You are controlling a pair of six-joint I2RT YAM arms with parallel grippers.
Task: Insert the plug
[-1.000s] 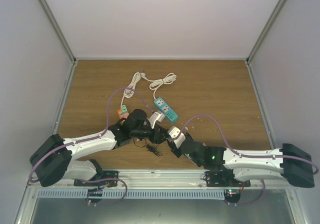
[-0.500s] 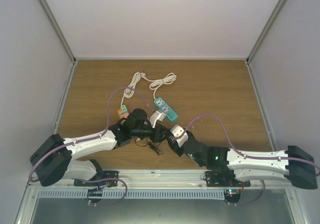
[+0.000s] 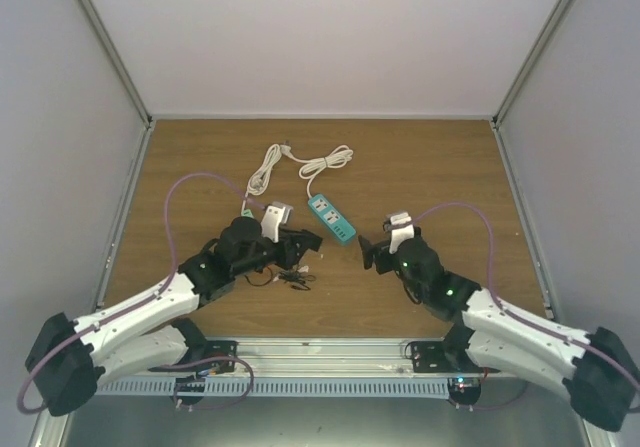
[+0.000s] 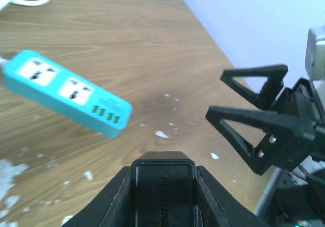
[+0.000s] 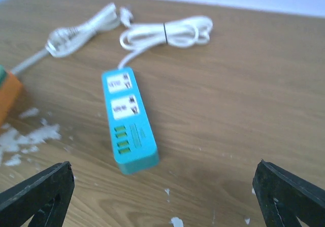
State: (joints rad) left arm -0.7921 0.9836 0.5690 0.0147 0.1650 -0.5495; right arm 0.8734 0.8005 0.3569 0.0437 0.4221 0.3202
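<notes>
Teal power strip (image 3: 331,218) is shown flat on the wood table (image 3: 450,167), sockets up. Its long axis is set diagonally in the top view: cord end far-left, USB end near-right. The plug (image 4: 162,189), a black boxy adapter, is seen clamped btwn. the fingers of the L gripper (image 3: 300,248), apparently clear of the table. Its prongs are hidden, so its orientation cannot be told. R gripper (image 4: 215,96) is spread wide and empty, faced towards the L one, w/ the strip's USB end lying btwn. and just beyond the two.

Key relation: from the L gripper the strip is placed ahead and to the left in the wrist view, i.e. beyond and to the right in the top view, near but apart. Both sockets are found on the half towards the white cord (image 3: 325,159), so the farther half is to be aimed at. Insertion is judged to fall to the L arm: plug carried over a socket, prongs squared to it, then pressed down. Strip is judged light enough to slide, so steadying by the R gripper may be needed.
</notes>
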